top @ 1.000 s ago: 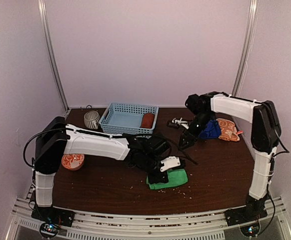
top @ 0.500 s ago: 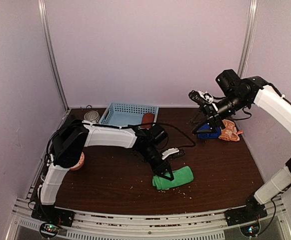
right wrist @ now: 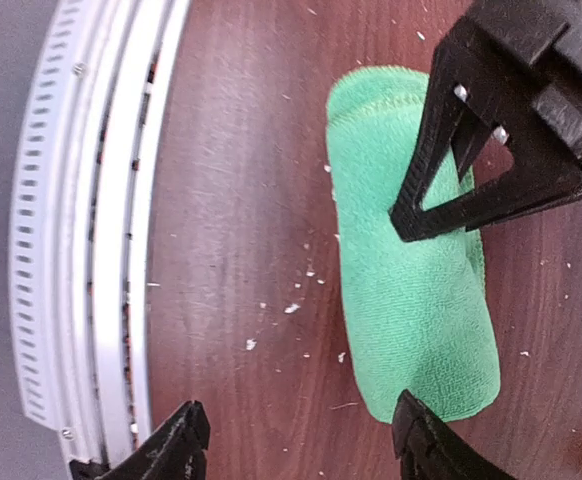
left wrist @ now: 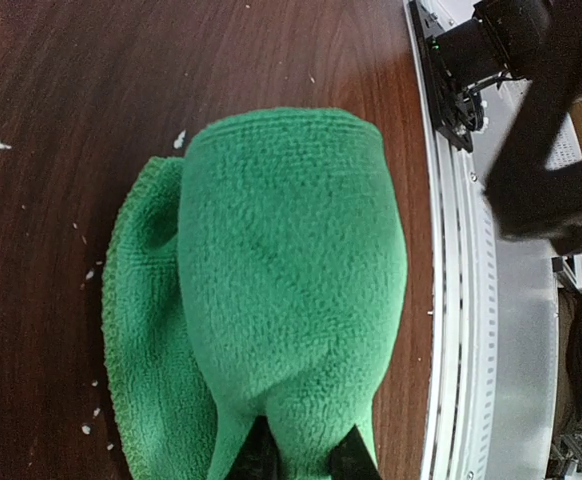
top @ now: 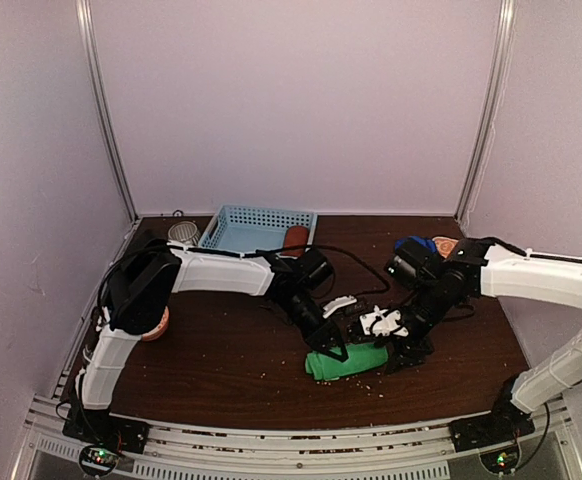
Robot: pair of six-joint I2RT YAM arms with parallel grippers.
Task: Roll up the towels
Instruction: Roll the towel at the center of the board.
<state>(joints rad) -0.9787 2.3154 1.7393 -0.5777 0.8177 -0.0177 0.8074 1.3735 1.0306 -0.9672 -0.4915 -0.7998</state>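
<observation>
The tabletop is dark reddish-brown wood with a visible grain. It stands in a small booth of pale lilac walls, and a slim metal post runs up each back corner, one on the left and one on the right. A slotted aluminium rail runs along the near edge. White crumbs speckle the wood, thickest around the green towel.

That towel lies as a short, loose roll at about 5 o'clock from the tabletop's centre, near the front edge. The left claw is closed on one end of it, its two dark tips pinching the plush fold. A looser flap of the cloth spreads beside the roll. The right claw is spread wide at the roll's other end. One of its fingers is just beside the cloth and the other is over bare wood; I cannot tell whether either one touches.

At 11 o'clock a light blue lattice basket holds the rust-red towel, rolled, at its right end. A striped cup stands just left of the basket, in the far left corner. At 9 o'clock an orange-and-white bowl shows partly from behind the left arm. At 2 o'clock the blue towel and the orange patterned towel lie side by side, mostly hidden behind the right arm.
</observation>
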